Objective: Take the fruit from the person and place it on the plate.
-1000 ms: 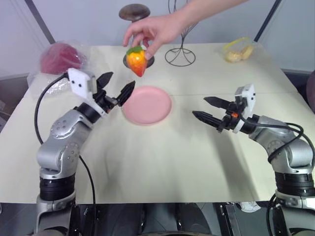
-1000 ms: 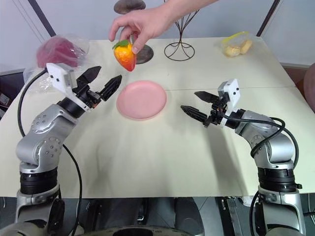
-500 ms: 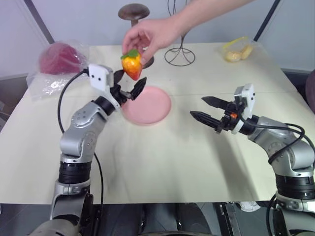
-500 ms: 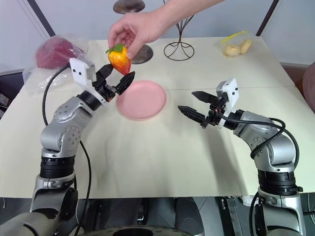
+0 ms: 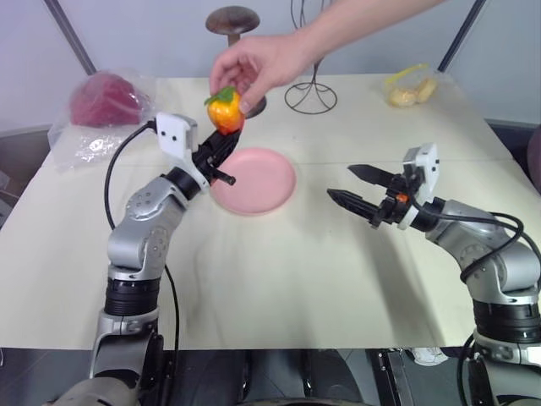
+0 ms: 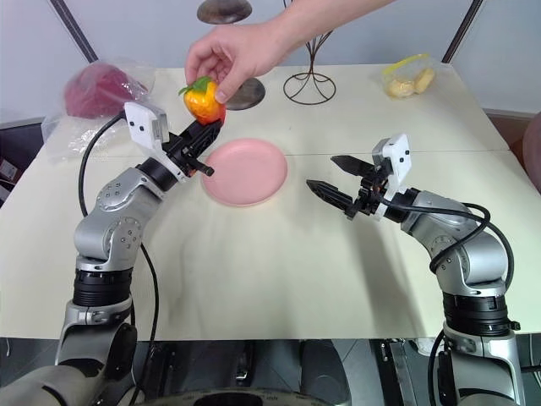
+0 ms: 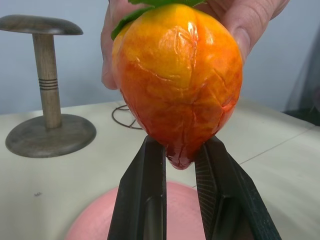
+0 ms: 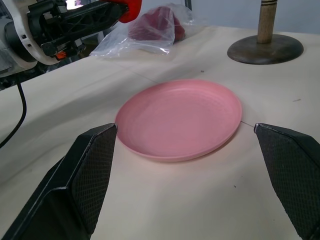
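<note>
The person's hand [image 5: 258, 63] holds the fruit [image 5: 226, 115], glossy orange-red with a green leafy top, in the air above the back left edge of the pink plate [image 5: 254, 180]. My left gripper [image 5: 226, 139] reaches up from the left and is shut on the fruit's [image 7: 177, 85] pointed lower tip, one black finger [image 7: 145, 200] on each side, while the person's fingers still pinch its top. The plate lies flat on the table with nothing on it. To its right my right gripper [image 5: 342, 184] hovers open, pointing at the plate [image 8: 180, 117].
A wooden stand [image 7: 50, 132] and a wire stand [image 5: 310, 96] are at the back behind the hand. A dark red lump in clear plastic [image 5: 103, 100] lies at the back left, a bag of pale yellow items [image 5: 407, 87] at the back right.
My left gripper moved to the fruit and shut on its lower tip. The person's hand lowered the fruit slightly toward it. The right arm stayed put.
</note>
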